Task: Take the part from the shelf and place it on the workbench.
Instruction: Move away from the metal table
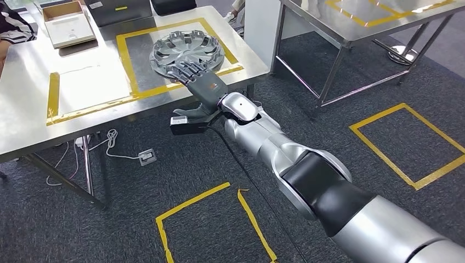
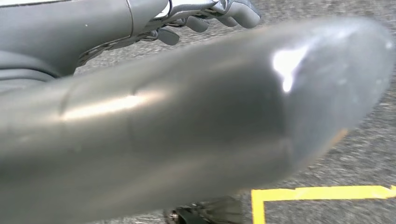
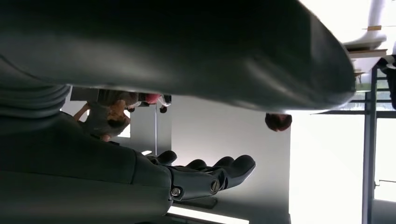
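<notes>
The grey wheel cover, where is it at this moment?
In the head view the grey wheel cover lies on the steel workbench, inside the yellow tape square, with the right hand at its near edge.

The head view looks forward and down from high on the body, over the right arm [image 1: 307, 170] to the workbench [image 1: 33, 93] and the carpet floor [image 1: 340, 126]. The left wrist view faces this floor at close range. The right wrist view sits just behind the right hand [image 3: 187, 177], perhaps turned upside down.
</notes>
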`<state>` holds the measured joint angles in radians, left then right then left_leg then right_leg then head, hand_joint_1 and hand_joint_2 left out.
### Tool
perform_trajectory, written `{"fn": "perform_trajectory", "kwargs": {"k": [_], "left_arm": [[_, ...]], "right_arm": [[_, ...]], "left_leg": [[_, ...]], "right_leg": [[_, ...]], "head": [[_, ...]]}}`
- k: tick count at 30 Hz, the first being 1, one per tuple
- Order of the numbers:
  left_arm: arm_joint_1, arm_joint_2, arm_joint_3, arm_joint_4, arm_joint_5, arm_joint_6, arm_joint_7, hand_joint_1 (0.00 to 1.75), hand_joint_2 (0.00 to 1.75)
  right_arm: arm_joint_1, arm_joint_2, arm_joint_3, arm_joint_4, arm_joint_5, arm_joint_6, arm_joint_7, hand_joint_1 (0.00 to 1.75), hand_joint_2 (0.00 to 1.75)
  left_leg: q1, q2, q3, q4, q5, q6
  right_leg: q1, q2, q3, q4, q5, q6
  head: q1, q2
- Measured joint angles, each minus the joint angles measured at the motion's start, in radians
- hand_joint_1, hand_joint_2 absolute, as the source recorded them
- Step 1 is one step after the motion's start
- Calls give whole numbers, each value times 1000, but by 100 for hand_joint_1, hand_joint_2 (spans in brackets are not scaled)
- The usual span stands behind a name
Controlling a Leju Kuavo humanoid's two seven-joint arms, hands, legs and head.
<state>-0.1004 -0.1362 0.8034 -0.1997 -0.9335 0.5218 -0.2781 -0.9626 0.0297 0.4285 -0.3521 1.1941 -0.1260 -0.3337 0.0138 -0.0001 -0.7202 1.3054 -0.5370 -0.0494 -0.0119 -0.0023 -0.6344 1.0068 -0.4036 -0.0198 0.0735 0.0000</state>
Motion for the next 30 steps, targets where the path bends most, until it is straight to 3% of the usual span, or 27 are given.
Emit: {"fn": "perform_trajectory", "kwargs": {"k": [2, 3, 4, 6, 8, 9, 10, 12, 13, 14, 15, 17, 19, 21, 23, 27, 30], "left_arm": [[-1, 0, 0, 0, 2, 0, -3, 0, 0], [-2, 0, 0, 0, 2, 0, -5, 0, 0], [-2, -1, 0, -1, 2, -1, -7, 0, 0], [-2, -1, 0, -1, 2, -1, -8, 0, 0], [-1, -1, 0, 0, 2, -2, -8, 0, 0], [0, -1, 0, 0, 1, -3, -8, 0, 0], [0, -2, 0, 0, -3, -1, -6, 0, 0], [0, -2, 0, -1, -15, 7, -1, 0, 0], [0, -2, 0, -1, -20, 11, 6, 0, 0], [0, -3, 0, 0, -22, 11, 15, 0, 44], [0, -3, 0, 0, -22, 8, 24, 0, 87], [0, -3, 0, 0, -22, -2, 39, 0, 175], [-2, -6, 0, 0, -22, -10, 45, 0, 175], [-4, -7, 0, 0, -21, -17, 52, 0, 175], [-4, -7, 0, 1, -20, -25, 61, 0, 175], [-4, -4, -3, -1, -2, -37, 79, 0, 175], [8, 1, -26, -8, 40, -58, 89, 0, 175]], "right_arm": [[0, 1, -1, 0, -3, 1, 7, 0, 0], [-2, 1, -3, -1, -4, 2, 9, 0, 0], [-4, 2, -6, -1, -5, 3, 10, 0, 0], [-6, 2, -11, -1, -8, 8, 9, 0, 0], [-4, 3, -14, 0, -10, 15, 9, 0, 0], [-2, 2, -15, 0, -11, 18, 9, 0, 0], [0, 2, -17, 1, -12, 21, 8, 0, 0], [1, 2, -21, 1, -15, 24, 8, 0, 0], [3, 2, -25, 2, -17, 26, 6, 0, 0], [6, 1, -28, 2, -19, 29, 2, 0, 0], [8, 1, -31, 2, -21, 32, -3, 0, 0], [9, 1, -36, 2, -24, 37, -9, 0, 87], [4, 1, -41, 1, -25, 39, -10, 0, 175], [-1, 1, -46, 1, -26, 42, -12, 0, 175], [-1, 0, -50, 1, -27, 48, -17, 0, 175], [16, -2, -61, 2, -46, 61, -17, 0, 175], [80, -2, -77, 2, -95, 67, 1, 0, 175]], "left_leg": [[7, 0, 85, -86, 40, -6], [7, -2, 140, -158, 35, -6], [6, -4, 181, -218, 23, -1], [-1, -8, 209, -277, 4, 18], [-2, -5, 193, -279, 21, 43], [-2, -3, 184, -280, 32, 54], [-1, -1, 173, -281, 44, 63], [-4, 0, 147, -280, 64, 72], [-6, 0, 134, -280, 72, 74], [-8, 1, 122, -279, 80, 76], [-11, 1, 111, -278, 89, 76], [-16, 2, 93, -277, 104, 75], [-19, 4, 82, -276, 115, 70], [-19, 6, 76, -277, 126, 59], [-18, 8, 79, -286, 138, 50], [-23, 11, 84, -313, 151, 68], [-21, 11, 83, -316, 162, 55]], "right_leg": [[-5, 0, -28, 5, 22, 12], [-6, 0, -39, 8, 31, 19], [-7, 0, -47, 10, 41, 26], [-7, 0, -54, 5, 62, 41], [-10, 0, -61, 1, 68, 53], [-12, 1, -70, 16, 46, 58], [-13, 1, -84, 54, 5, 61], [-10, 2, -122, 183, -94, 63], [-8, 2, -135, 249, -119, 63], [-6, 2, -139, 293, -120, 61], [-4, 2, -128, 304, -101, 57], [5, 2, -52, 222, -54, 40], [15, 1, 44, 86, -61, 21], [22, 1, 82, 18, -87, 12], [22, 1, 83, 0, -82, 12], [17, 5, 82, -16, -65, 16], [20, 4, 78, -13, -61, 10]], "head": [[0, 0], [1, 0], [2, 0], [5, 0], [6, 0], [7, 0], [8, 0], [10, 0], [10, 0], [10, 0], [10, 0], [10, 0], [9, 0], [10, 0], [11, 0], [8, 0], [8, 0]]}}
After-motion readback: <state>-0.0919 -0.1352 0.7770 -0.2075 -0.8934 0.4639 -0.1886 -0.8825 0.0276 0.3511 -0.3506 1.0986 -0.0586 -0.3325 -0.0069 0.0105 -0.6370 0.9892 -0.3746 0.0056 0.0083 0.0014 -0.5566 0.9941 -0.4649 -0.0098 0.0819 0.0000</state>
